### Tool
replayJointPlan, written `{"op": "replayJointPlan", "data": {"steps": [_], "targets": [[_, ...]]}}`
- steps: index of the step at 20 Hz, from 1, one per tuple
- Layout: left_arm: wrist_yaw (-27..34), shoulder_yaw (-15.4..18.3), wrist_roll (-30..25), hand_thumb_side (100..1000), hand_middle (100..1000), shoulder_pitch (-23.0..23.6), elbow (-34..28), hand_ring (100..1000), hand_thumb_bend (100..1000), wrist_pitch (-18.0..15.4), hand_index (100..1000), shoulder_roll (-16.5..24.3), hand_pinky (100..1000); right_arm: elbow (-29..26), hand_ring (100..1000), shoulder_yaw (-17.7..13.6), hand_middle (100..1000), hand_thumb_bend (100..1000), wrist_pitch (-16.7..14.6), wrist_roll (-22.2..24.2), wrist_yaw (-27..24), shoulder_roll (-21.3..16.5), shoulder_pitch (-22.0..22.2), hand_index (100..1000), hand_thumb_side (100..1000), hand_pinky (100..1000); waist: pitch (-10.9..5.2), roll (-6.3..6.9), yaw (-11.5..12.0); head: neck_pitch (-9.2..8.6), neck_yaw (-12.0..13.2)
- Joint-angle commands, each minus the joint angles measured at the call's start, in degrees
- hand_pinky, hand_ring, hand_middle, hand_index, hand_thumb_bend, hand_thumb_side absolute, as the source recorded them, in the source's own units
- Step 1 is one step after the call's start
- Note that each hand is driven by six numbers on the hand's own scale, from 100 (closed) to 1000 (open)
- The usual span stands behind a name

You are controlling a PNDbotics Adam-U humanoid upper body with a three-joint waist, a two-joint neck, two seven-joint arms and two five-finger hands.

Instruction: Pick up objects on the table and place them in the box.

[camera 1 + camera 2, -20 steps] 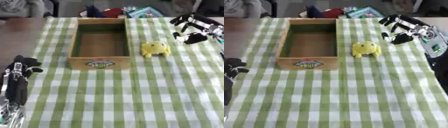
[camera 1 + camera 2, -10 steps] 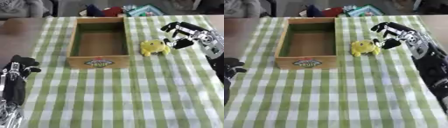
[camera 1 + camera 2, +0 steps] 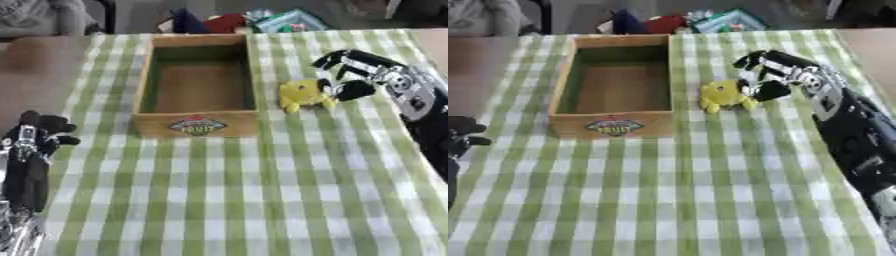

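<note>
The step in hand is the grasp. The right hand (image 3: 359, 75), fingers spread and hooked, is at the right side of the yellow toy (image 3: 303, 93), which lies on the checked cloth just beside the empty wooden box (image 3: 196, 82). Contact is unclear. Next, I judge, the fingers must close, then lift it leftward over the box wall.

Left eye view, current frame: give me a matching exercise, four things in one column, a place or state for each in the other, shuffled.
Things:
1. wooden box
2. yellow toy
3. right hand
4. left hand

Places or states:
A. idle at the lower left edge, fingers pointing right
B. on the checked cloth just right of the box
C. open, fingers over the toy, thumb at its right side
D. holds nothing, label on its near wall

Pairs: 1-D, 2-B, 3-C, 4-A
</note>
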Motion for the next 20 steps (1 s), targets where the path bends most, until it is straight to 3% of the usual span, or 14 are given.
{"op": "replayJointPlan", "data": {"steps": [1, 3, 13, 20], "targets": [[0.0, -0.1, -0.2, 673, 555, -0.6, -0.9, 610, 100, -0.1, 511, 0.7, 535, -0.3, 865, 0.0, 844, 100, -0.4, 0.8, 0.9, -0.3, -1.4, 904, 414, 662, -0.79, 0.03, 0.1, 0.32, -0.2], [0.0, -0.1, -0.1, 674, 555, -0.6, -0.9, 609, 100, -0.1, 511, 0.7, 535, -0.4, 865, 0.2, 846, 100, -0.7, 1.5, 1.3, -0.2, -1.5, 905, 435, 664, -0.78, 0.05, 0.2, 0.35, -0.3], [-0.1, 0.2, 0.2, 674, 555, -0.6, -0.9, 609, 100, -0.2, 512, 0.7, 535, -6.5, 857, 0.9, 835, 100, -1.8, 3.6, -2.4, -1.7, -1.3, 902, 278, 659, -0.65, -0.37, -0.5, 0.03, 0.5], [-0.2, 0.3, 0.3, 673, 555, -0.5, -0.9, 608, 100, -0.3, 511, 0.7, 535, -10.5, 854, 1.6, 833, 100, -1.1, 6.7, -5.6, -2.5, -0.8, 903, 298, 660, -0.68, -0.43, -0.8, -0.07, 0.7]]}}
